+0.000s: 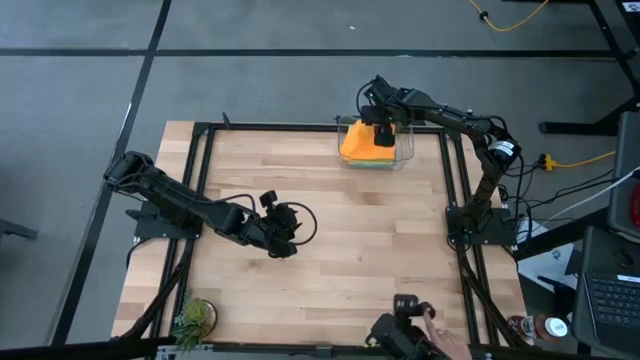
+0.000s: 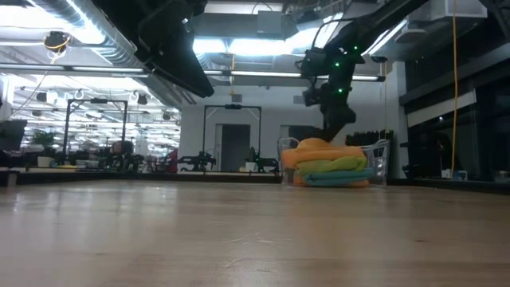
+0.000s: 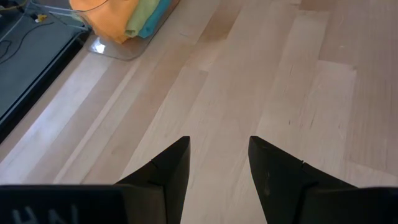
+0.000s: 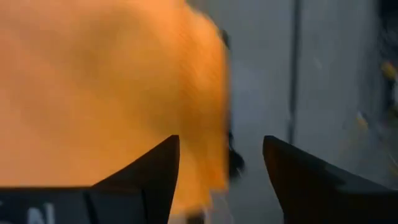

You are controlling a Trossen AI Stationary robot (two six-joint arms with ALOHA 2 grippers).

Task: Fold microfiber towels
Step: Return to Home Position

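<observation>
Folded microfiber towels lie stacked in a clear plastic bin (image 1: pixel 407 152) at the table's far right. The top one is orange (image 1: pixel 362 145). Below it in the low view are a lime green one (image 2: pixel 339 166), a teal one (image 2: pixel 343 175) and another orange one. My right gripper (image 4: pixel 221 168) hangs open just above the top orange towel (image 4: pixel 93 93), its fingers pointing steeply down; I see no touch. My left gripper (image 3: pixel 219 165) stands open over bare wood left of the table's middle (image 1: pixel 285 240), with nothing between its fingers.
A black frame (image 1: pixel 200 200) runs along the table's edges. A small green plant (image 1: pixel 195 318) sits at the near left corner. At the near edge a person's hand (image 1: pixel 435 335) rests by a dark device (image 1: pixel 405 305). Bare wood (image 1: pixel 370 240) lies between the arms.
</observation>
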